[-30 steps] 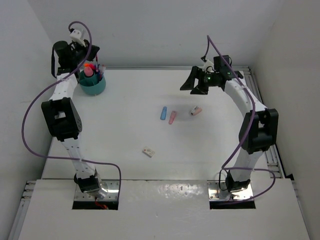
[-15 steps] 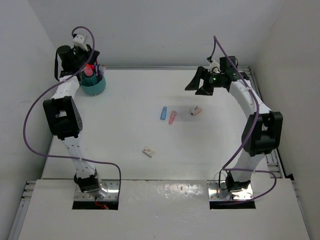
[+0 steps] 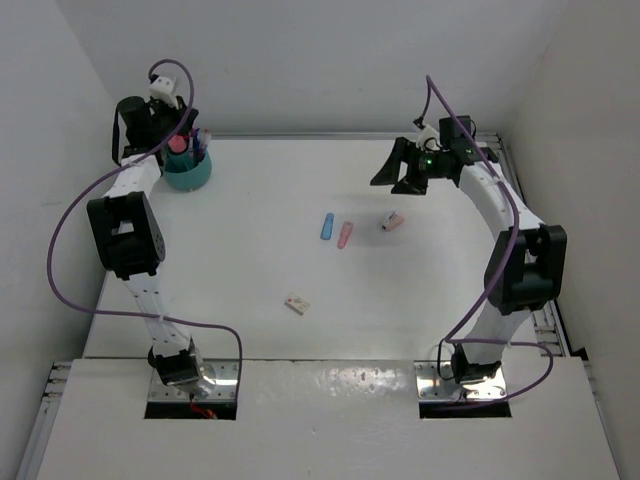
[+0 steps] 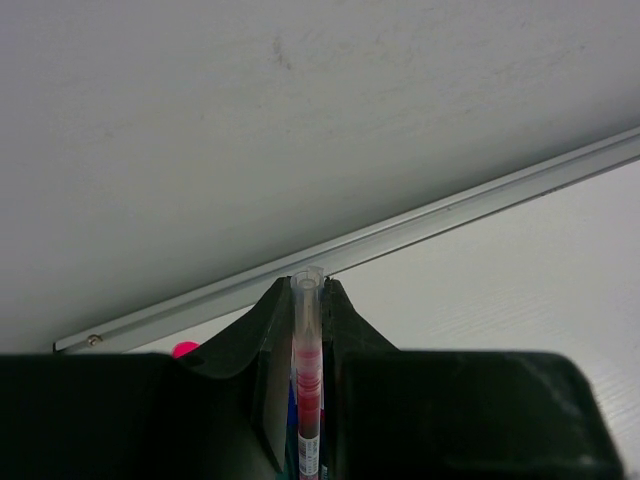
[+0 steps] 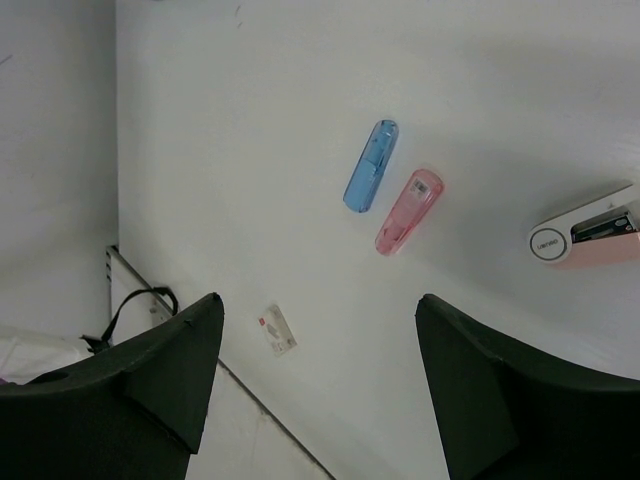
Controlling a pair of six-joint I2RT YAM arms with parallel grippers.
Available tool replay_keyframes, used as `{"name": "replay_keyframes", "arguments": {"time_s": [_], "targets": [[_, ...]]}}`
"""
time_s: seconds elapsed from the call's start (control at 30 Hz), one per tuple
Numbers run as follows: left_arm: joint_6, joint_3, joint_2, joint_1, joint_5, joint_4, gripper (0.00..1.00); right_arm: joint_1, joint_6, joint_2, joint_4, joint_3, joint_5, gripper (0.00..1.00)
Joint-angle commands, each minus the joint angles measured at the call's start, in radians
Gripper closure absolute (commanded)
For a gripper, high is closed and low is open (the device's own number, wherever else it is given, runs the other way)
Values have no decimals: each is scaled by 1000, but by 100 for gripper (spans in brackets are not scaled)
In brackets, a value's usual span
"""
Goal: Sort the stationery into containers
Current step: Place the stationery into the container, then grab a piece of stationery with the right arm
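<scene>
The teal cup (image 3: 186, 172) stands at the table's far left corner with several pieces of stationery upright in it. My left gripper (image 3: 180, 128) hangs just over it, shut on a thin red pen (image 4: 308, 360) that runs up between the fingertips of the gripper (image 4: 308, 285). My right gripper (image 3: 397, 170) hovers open at the back right, nothing between its fingers (image 5: 190, 350). Below it lie a blue tube (image 5: 371, 166), a pink tube (image 5: 408, 211), a pink-and-white piece (image 5: 585, 237) and a small white eraser (image 5: 277, 331).
A metal rail (image 4: 420, 228) runs along the table's back edge under the white wall, right behind the cup. The blue tube (image 3: 327, 227), pink tube (image 3: 345, 235) and pink-and-white piece (image 3: 392, 222) cluster mid-table; the eraser (image 3: 296, 303) lies nearer the front.
My left gripper has moved down over the cup, still shut. My right arm swung a little to the right a second ago and has since held still.
</scene>
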Motion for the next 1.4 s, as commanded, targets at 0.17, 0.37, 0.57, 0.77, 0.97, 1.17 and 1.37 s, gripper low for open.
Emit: {"name": "replay_keyframes", "arguments": {"time_s": [0.17,0.37,0.57,0.77,0.97,1.17,1.37], "targets": [[26,-6,26,0,-15,53,97,-6,-24,-59,9,-17,1,24],[0,-11,29,1,-32,50,84,-3,-31,-53,3,-20,33,25],[-67,2,12,13,-4,58,37,1,-54,-44,-19,-20,96,26],[-205,40,-64,23,29,110,35,33,-108,-41,-51,-14,247,34],[-203,11,-232,10,34,35,37,54,-136,-65,-92,-75,421,38],[23,-75,-399,-25,6,-151,37,119,-200,-84,-95,-140,502,35],[12,-271,-548,-30,-12,-201,37,210,-190,-9,-83,-63,428,36]]}}
